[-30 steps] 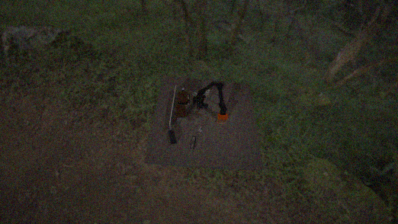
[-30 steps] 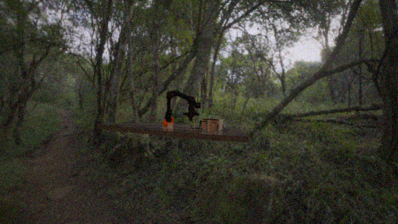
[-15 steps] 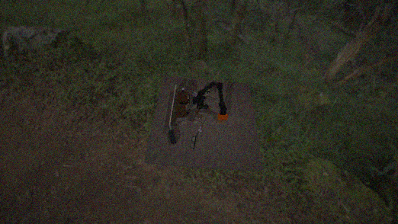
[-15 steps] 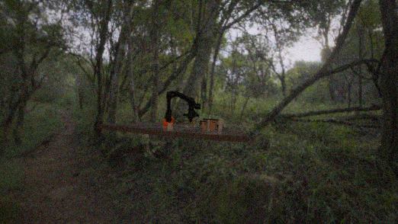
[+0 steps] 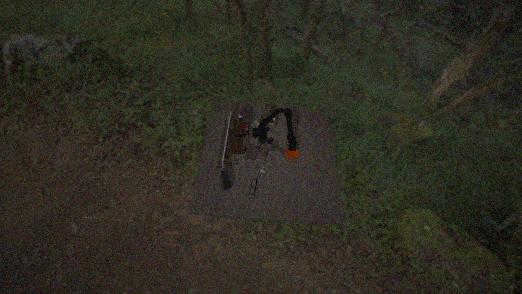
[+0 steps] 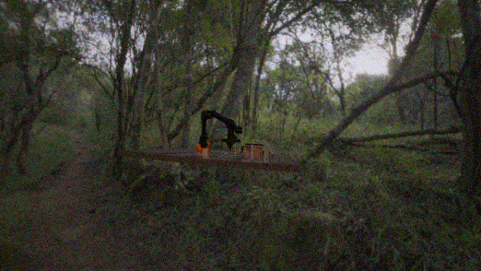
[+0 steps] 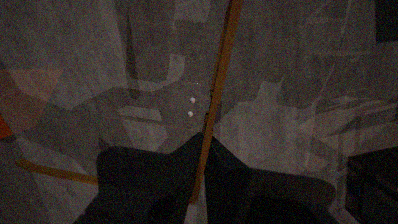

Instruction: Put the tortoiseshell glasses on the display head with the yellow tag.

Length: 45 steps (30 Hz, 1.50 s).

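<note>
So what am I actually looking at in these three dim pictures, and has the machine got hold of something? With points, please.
The black machine (image 5: 291,127) (image 6: 216,115) is a single jointed arm on an orange base (image 5: 292,154) (image 6: 201,148), standing on a tabletop (image 5: 310,195) (image 6: 166,157). One picture looks down from above, one looks from the side, and one comes from the arm's wrist. There, dark fingers are closed on a thin amber-brown strip (image 7: 220,80), probably part of the glasses. Brown blocky things (image 5: 237,145) (image 6: 253,151) stand nearby. It is too dark to make out the yellow tag.

beside the arm's matt, plastic-looking orange base (image 5: 292,154) (image 6: 201,147), the table top (image 5: 300,195) (image 6: 175,155) looks matt and faintly grainy.
</note>
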Available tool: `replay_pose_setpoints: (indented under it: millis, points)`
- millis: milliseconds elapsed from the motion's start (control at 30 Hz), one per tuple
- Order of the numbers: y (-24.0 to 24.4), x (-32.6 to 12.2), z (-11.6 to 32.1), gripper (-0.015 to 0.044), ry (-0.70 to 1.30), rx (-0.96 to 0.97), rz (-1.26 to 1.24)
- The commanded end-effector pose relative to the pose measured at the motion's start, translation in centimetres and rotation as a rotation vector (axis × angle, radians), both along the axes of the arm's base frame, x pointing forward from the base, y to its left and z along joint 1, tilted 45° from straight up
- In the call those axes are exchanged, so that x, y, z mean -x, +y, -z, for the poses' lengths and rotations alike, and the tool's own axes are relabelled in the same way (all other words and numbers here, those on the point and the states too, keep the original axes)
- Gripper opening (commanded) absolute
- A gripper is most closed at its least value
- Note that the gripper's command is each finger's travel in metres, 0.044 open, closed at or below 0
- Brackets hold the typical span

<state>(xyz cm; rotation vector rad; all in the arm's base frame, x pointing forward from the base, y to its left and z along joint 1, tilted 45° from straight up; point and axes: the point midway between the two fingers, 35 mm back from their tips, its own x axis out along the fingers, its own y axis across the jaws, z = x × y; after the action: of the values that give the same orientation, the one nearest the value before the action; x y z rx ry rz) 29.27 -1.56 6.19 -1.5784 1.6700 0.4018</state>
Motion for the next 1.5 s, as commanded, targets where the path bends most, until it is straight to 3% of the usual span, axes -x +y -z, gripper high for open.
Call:
replay_pose_setpoints:
  millis: [0,767,900,1467]
  points:
    - [-0.4,0.1,0.3,0.0000,0.004,0.007,-0.004]
    - [-1.7,0.2,1.5,0.0000,0.003,0.012,-0.002]
    - [-1.5,0.1,1.3,0.0105,-0.001,0.005,0.001]
    - [-1.1,0.7,1.1,0.0107,0.002,0.007,0.000]
